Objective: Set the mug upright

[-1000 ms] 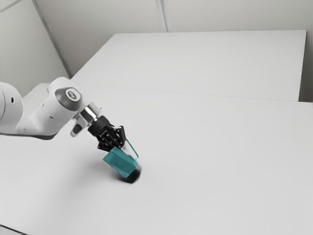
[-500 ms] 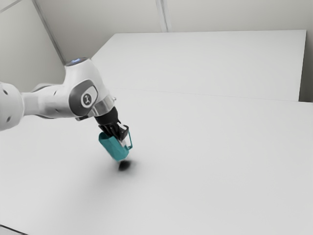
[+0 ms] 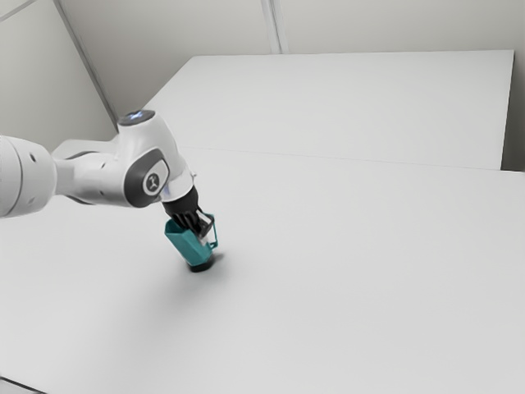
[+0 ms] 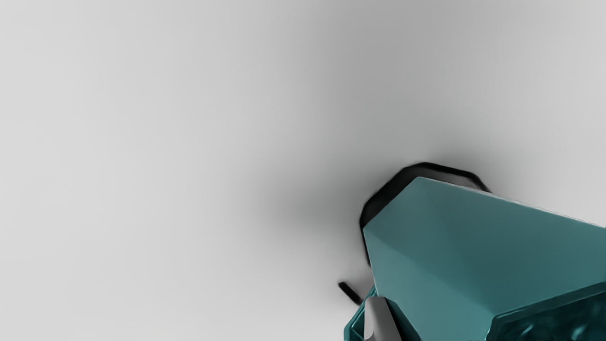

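The teal mug (image 3: 189,244) is tilted, its mouth raised toward the exterior view's left. My gripper (image 3: 202,226) is shut on the mug beside its handle (image 3: 216,233). Low over the table, the base's contact with the surface cannot be told. In the wrist view, the side of the mug (image 4: 454,241) slopes from its teal base rim to the open mouth. A grey fingertip of my gripper (image 4: 382,322) sits between the mug's body and the handle (image 4: 354,327); the other fingertip is hard to make out.
A broad white table (image 3: 353,271) lies around the mug. Behind it stands a pale raised surface (image 3: 344,107) with walls beyond. A dark line (image 3: 23,385) crosses the exterior view's lower left corner.
The arm has swung its wrist more upright, carrying the mug toward the exterior view's left and farther back. The mug now leans less than a second ago; lately it dipped slightly toward the table.
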{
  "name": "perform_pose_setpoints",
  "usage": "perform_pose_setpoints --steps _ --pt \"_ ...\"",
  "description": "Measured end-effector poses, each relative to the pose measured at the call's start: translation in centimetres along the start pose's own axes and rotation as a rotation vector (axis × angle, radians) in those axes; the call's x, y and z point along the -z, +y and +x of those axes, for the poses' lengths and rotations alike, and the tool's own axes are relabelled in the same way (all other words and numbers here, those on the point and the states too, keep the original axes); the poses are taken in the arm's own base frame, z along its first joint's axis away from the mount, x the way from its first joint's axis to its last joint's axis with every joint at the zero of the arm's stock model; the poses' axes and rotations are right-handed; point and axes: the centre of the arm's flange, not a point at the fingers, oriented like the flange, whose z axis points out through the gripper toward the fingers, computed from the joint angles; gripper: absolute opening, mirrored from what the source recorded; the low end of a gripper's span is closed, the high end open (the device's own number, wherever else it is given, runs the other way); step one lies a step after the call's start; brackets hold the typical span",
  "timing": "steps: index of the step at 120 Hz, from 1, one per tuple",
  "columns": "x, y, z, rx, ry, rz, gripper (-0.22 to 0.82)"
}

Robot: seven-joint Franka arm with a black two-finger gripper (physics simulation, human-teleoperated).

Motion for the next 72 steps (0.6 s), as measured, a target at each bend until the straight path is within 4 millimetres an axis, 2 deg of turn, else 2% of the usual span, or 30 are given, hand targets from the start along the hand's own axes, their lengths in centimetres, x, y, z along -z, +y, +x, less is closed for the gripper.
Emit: perform_pose_setpoints --steps 32,54,72 --pt "-1.4 -0.5 -0.3 -0.016 0.005 0.003 -0.17" --pt "-1.0 -0.3 -0.3 -0.019 0.002 -0.009 0.23" --pt "0.1 -0.3 -0.1 -0.02 -0.007 -0.018 0.42"
